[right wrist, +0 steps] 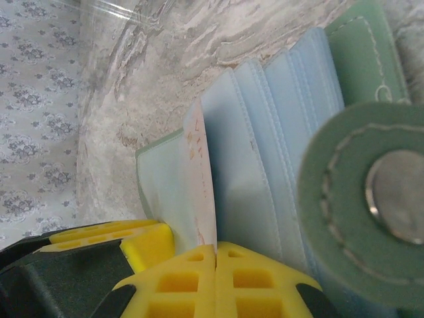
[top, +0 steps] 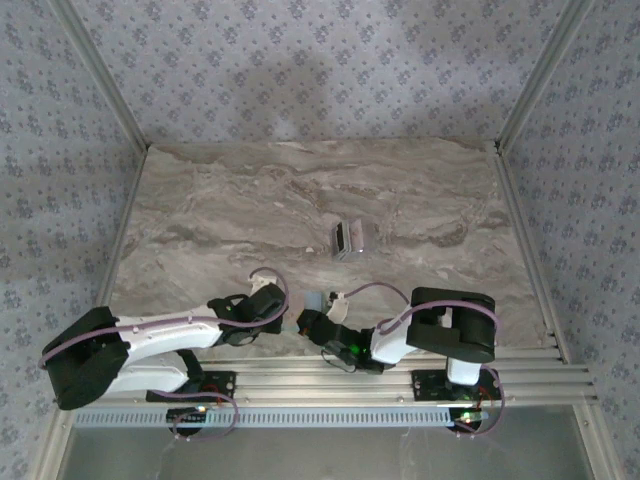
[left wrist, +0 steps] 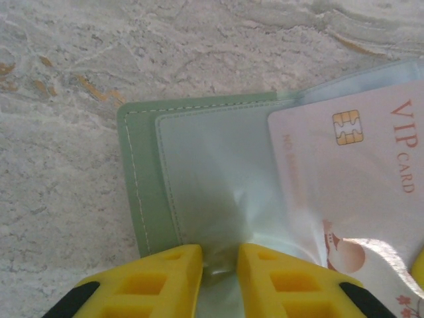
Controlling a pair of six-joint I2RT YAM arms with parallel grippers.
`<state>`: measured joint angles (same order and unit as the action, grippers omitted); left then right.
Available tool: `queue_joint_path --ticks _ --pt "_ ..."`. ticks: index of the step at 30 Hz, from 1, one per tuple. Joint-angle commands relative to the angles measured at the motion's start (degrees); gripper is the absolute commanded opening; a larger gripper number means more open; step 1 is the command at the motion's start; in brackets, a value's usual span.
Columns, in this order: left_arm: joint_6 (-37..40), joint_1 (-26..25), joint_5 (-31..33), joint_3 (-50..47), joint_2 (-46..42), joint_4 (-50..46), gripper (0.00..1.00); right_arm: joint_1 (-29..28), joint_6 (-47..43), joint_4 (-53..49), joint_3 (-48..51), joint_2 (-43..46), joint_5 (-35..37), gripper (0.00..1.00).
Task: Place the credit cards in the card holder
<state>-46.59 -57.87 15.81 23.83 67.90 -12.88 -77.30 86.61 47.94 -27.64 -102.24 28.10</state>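
Note:
The sage-green card holder (left wrist: pixel 142 199) lies open on the marble table near its front edge, between both grippers (top: pixel 313 300). My left gripper (left wrist: pixel 220 255) is part open over a crumpled clear sleeve of the holder. A white-and-pink VIP credit card (left wrist: pixel 361 179) with a gold chip sits partly under that sleeve. My right gripper (right wrist: pixel 216 246) is shut on the near edge of this card (right wrist: pixel 202 179), which stands on edge beside the pale blue sleeves (right wrist: pixel 265 152). The holder's round snap flap (right wrist: pixel 358 199) looms close on the right. More silvery credit cards (top: pixel 350 240) rest mid-table.
Grooved metal rails (top: pixel 400 375) run along the table's near edge under both arms. Patterned walls and slanted frame posts (top: pixel 530 90) close in the table on three sides. One yellow finger of the left gripper (right wrist: pixel 142 245) shows close beside the right gripper's fingers.

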Motion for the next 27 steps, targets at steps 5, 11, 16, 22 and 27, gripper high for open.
queue_joint_path --ticks 5,11,16,22,27 --pt "-1.36 -0.41 -3.70 -1.82 -6.46 -5.31 0.30 0.81 1.43 -5.51 -1.37 -4.81 -6.94 0.00" --pt "-2.69 -0.40 -3.60 -3.98 -11.65 -8.09 0.30 1.36 1.78 -5.58 -1.27 -4.90 -8.21 0.00" --pt "-3.91 0.15 -0.87 -4.76 -14.86 -11.26 0.28 1.71 0.86 -5.49 -1.35 -4.82 -9.53 0.04" --pt "-3.32 0.91 -0.79 -4.00 -13.57 -10.52 0.26 1.55 -2.01 -11.52 -2.86 -2.11 -10.25 0.15" --pt "-2.81 1.03 -0.85 -2.85 -10.66 -9.79 0.26 1.36 -3.69 -23.25 -5.86 1.72 -9.96 0.24"
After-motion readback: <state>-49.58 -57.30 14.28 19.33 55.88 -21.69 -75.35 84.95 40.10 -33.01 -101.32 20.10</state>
